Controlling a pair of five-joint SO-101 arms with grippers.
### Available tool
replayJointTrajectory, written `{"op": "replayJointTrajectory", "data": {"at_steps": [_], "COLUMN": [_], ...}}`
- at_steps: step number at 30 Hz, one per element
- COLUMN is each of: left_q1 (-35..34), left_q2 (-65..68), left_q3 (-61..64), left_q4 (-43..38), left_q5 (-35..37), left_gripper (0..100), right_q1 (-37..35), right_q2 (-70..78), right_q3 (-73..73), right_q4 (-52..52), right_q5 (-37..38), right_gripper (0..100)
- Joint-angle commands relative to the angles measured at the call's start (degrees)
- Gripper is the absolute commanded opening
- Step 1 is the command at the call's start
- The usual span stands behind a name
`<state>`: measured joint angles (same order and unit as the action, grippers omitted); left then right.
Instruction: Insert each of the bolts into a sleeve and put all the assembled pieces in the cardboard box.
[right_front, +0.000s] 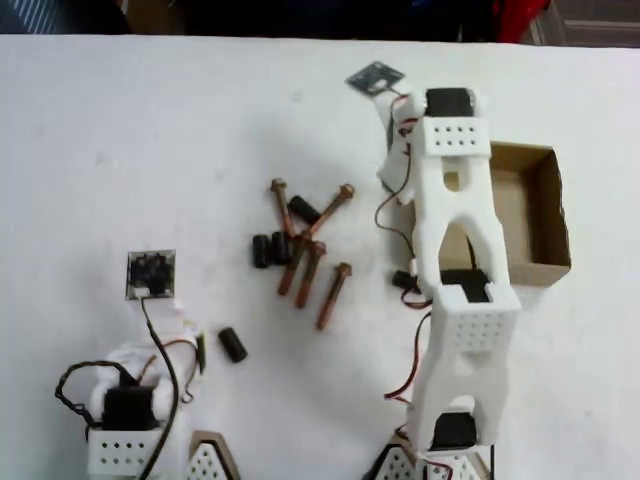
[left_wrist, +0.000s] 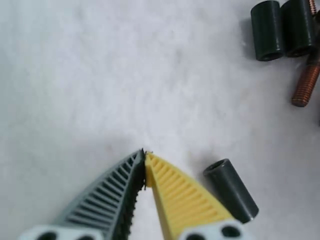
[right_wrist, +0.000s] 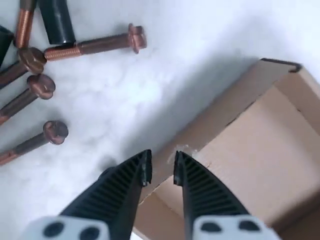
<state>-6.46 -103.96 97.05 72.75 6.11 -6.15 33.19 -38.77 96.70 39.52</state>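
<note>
Several copper bolts (right_front: 312, 262) lie in a loose heap mid-table, with black sleeves (right_front: 270, 249) among them. One more sleeve (right_front: 232, 343) lies apart, close to the left arm (right_front: 125, 410). In the left wrist view my left gripper (left_wrist: 144, 153) is shut on nothing, just above the table, and that lone sleeve (left_wrist: 231, 190) lies beside its yellow finger. My right gripper (right_wrist: 161, 167) is slightly open and holds nothing; it hangs over the near rim of the cardboard box (right_wrist: 250, 150). The bolts (right_wrist: 95, 44) lie off to one side of it.
The right arm (right_front: 455, 250) stretches across the table and covers part of the cardboard box (right_front: 540, 215), whose floor shows bare cardboard. The small dark board (right_front: 375, 78) at the far side is the right arm's wrist camera. White tabletop spreads to the left of the heap.
</note>
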Motion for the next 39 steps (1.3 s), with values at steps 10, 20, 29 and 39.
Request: {"op": "replayJointTrajectory", "data": {"at_steps": [10,20,29,39], "left_q1": [-4.0,-4.0,-4.0,-4.09], "left_q2": [-0.48,-0.48,-0.48,-0.48], "left_q3": [-0.09,-0.09,-0.09,-0.09], "left_q4": [0.79,0.79,0.79,0.79], "left_q5": [0.62,0.62,0.62,0.62], "left_gripper": [2,2,2,2], "right_q1": [-0.13,-0.48,-3.3,-4.0], "right_q2": [-1.1,-2.77,-23.25,-40.48], "right_q3": [7.82,13.54,31.03,59.08], "right_q4": [1.27,1.45,1.01,-14.11], "right_q5": [19.87,29.19,29.45,36.66], "right_gripper": [6.7,7.0,7.0,7.1]}}
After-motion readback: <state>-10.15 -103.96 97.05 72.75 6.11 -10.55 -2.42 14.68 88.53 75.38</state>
